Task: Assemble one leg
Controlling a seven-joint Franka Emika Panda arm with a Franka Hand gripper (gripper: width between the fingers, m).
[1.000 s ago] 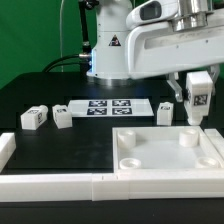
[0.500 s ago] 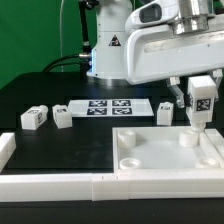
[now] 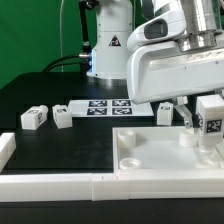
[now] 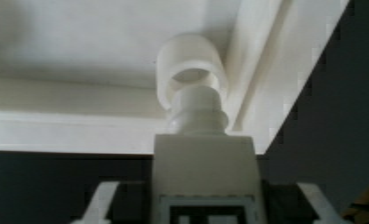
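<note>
White leg (image 3: 211, 114) clamped in pincer (image 3: 209, 106) — tip over corner socket (image 3: 188, 139) of panel (image 3: 160, 166).

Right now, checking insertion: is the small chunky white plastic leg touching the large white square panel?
Cannot tell: in the wrist view the leg overlaps the panel at its socket; depth unclear.

No lettering is legible; only a black triangular warning sign (image 3: 114, 42) shows on the white robot base (image 3: 104, 62), upper middle.

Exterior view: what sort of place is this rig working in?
Probably a robotics lab bench: green backdrop, black table with the marker board, and tagged white parts such as the leg in the gripper.
</note>
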